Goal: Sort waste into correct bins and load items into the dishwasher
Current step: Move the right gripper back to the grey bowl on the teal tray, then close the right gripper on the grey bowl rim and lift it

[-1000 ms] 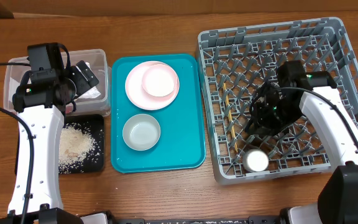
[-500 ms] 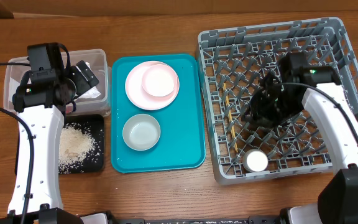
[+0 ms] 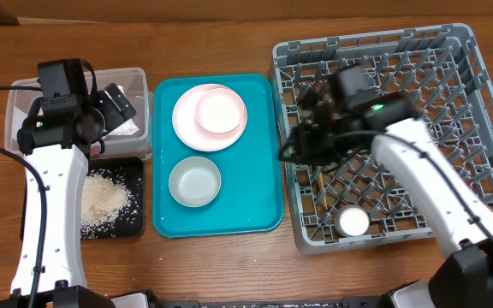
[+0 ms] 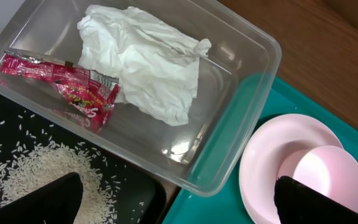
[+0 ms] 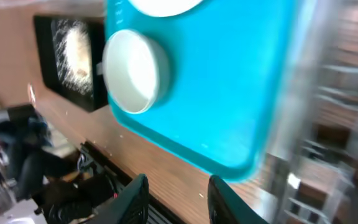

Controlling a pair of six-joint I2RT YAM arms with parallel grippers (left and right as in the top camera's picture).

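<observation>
A crumpled white napkin [image 4: 142, 68] and a red sauce packet [image 4: 67, 87] lie in the clear tub [image 3: 20, 115]. Loose rice [image 3: 103, 201] is spread on the black tray [image 3: 137, 224] in front of it. My left gripper [image 4: 179, 205] hangs wide open over the tub's near corner, holding nothing. A pink bowl stacked on a pink plate [image 3: 210, 117] and a pale grey bowl [image 3: 195, 182] rest on the teal tray. The cream cup [image 3: 352, 222] and chopsticks [image 3: 321, 192] lie in the grey rack [image 3: 452, 68]. My right gripper [image 5: 179, 202], blurred, is at the rack's left edge, its jaws apart and empty.
The teal tray [image 3: 255, 214] lies between the bins and the rack. The right wrist view shows the bowl [image 5: 132, 71], the tray's corner and bare wooden table [image 5: 185, 174] beneath the fingers. My right arm [image 3: 418, 171] stretches across the rack.
My right arm has swung left from the middle of the rack to its left edge, and its jaws have parted. The left arm has not moved.
</observation>
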